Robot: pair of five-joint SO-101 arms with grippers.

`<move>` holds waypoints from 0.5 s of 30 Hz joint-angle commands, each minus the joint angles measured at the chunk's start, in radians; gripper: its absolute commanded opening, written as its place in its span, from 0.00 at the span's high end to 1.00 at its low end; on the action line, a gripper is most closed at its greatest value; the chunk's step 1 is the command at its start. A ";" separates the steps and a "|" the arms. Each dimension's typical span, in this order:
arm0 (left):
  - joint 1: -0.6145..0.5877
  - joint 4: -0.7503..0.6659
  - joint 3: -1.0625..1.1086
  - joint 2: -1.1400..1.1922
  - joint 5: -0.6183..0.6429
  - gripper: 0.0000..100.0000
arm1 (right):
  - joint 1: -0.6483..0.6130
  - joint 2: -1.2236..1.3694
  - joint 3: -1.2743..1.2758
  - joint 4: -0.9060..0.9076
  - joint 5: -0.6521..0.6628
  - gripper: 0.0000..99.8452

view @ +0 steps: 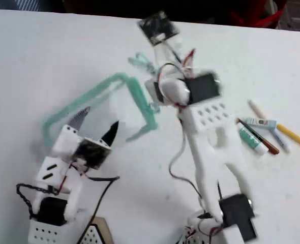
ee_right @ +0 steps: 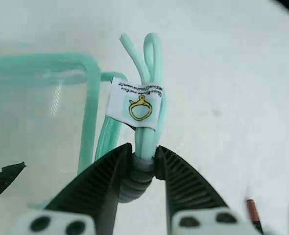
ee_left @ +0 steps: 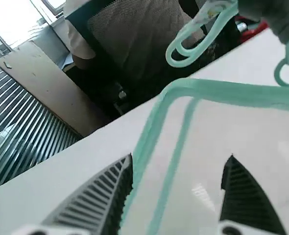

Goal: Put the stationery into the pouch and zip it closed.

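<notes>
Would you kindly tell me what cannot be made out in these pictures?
- High view: blur hides whether the pouch is zipped.
- High view: the right gripper is covered by its own wrist.
- Right wrist view: the edge cuts off the stationery.

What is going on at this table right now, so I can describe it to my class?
Two robot arms are working on a clear, green-trimmed pouch. The right hand is shut on the pouch's green cord pull. The left hand is open at the pouch's edge, with the green trim running between its fingers. The stationery lies on the table beside the right arm, none of it in the pouch yet.
</notes>
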 commanded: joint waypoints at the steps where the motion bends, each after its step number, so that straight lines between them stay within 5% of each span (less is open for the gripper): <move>1: 0.012 -0.028 -0.124 -0.012 0.137 0.71 | -0.016 -0.081 -0.143 0.042 0.014 0.98; 9: 0.015 0.069 -0.341 -0.012 0.416 0.70 | -0.200 -0.047 -0.509 0.159 0.014 0.98; 15: 0.015 0.236 -0.531 -0.012 0.480 0.70 | -0.323 -0.012 -0.695 0.156 0.028 0.98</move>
